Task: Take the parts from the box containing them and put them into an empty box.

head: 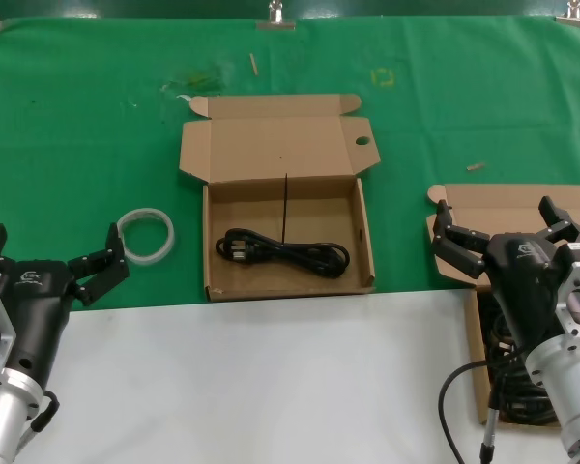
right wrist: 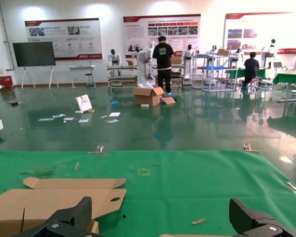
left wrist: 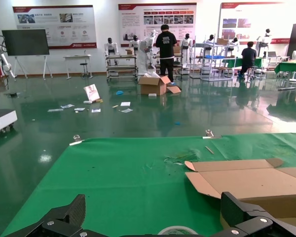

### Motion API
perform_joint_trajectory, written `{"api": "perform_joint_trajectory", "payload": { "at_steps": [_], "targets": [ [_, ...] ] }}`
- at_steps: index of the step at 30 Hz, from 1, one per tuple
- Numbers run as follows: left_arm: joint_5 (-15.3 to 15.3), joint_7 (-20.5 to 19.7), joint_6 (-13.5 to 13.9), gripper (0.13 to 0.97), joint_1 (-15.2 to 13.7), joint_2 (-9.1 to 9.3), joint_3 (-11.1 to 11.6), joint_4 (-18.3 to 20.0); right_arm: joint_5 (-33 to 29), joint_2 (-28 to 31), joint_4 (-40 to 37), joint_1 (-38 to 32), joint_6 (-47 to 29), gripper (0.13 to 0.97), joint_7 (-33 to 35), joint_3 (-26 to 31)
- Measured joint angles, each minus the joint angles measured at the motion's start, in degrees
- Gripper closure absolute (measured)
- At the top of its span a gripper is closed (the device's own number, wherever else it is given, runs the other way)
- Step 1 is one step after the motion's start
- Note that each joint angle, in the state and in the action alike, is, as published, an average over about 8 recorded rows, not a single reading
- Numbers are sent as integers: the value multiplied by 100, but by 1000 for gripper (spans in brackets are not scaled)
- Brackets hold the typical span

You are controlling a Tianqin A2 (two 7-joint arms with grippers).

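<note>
Right box (head: 483, 208) and its cords (head: 507, 372) mostly behind arm

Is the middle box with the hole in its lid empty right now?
No. The box lies open with one black cord inside.

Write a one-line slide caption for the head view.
One black power cord lies in the holed-lid cardboard box; the open left gripper and open right gripper hover, the right above the source box.

One black cord (head: 283, 253) lies coiled inside the holed-lid box (head: 288, 232).
</note>
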State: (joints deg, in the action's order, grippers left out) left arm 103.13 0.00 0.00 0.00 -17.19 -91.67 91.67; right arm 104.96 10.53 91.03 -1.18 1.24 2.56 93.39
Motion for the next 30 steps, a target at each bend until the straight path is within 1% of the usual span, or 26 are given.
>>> {"api": "perform_joint_trajectory", "payload": {
  "at_steps": [30],
  "targets": [
    [0,0,0,132,0,0,0,0,0,0,0,0,0,129,0,0]
  ]
}}
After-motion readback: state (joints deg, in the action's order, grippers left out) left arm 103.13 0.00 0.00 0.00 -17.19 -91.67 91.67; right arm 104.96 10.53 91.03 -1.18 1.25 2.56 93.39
